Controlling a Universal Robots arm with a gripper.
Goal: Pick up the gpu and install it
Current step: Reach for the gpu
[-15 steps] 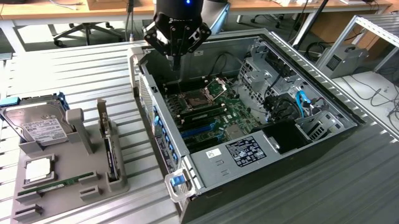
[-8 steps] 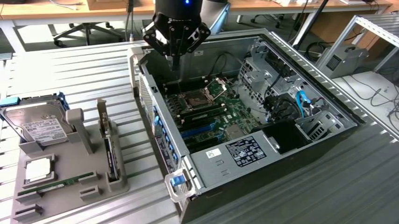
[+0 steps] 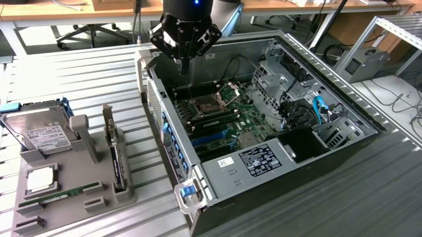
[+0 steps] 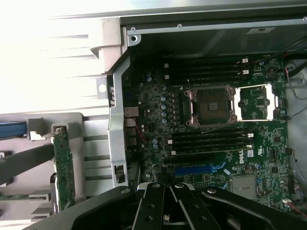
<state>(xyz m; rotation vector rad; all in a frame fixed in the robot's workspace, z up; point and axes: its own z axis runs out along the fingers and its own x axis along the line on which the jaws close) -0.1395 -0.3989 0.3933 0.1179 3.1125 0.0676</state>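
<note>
While the gripper [image 3: 185, 69] hangs over the open computer case [image 3: 221, 173], its jaws are pressed fully together with nothing between them. In the wrist view its black linkages [image 4: 163, 201] sit above the lower part of the motherboard [image 4: 153, 110].

The case lies on its side on a ribbed metal table [image 3: 79, 84], its side panel off. Inside, the green motherboard [image 3: 244, 118] covers the floor. On it is a processor socket [image 3: 201, 104] with its metal frame swung open, seen more closely in the wrist view [image 4: 211, 105]. Rows of black memory slots [image 4: 211, 139] run on both sides of the socket, and a blue expansion slot [image 4: 199, 170] lies just beyond the nearer rows. Toward the exterior view's right, the case holds a blue cable [image 3: 319, 108], bundles of black cables and a black box [image 3: 300, 143]. A labelled silver plate [image 3: 264, 160] sits beside that box.

The gpu [image 3: 117, 158] is outside the case, well apart from the gripper. It stands upright on its edge in a slot of a grey tray [image 3: 66, 212] at the exterior view's left. In the wrist view its green board [image 4: 62, 163] shows beside the case wall [image 4: 117, 120]. The same tray holds a hard drive [image 3: 43, 133] with a white label, a square processor chip [image 3: 39, 180] and a thin green RAM stick [image 3: 59, 195], each in its own recess.
</note>
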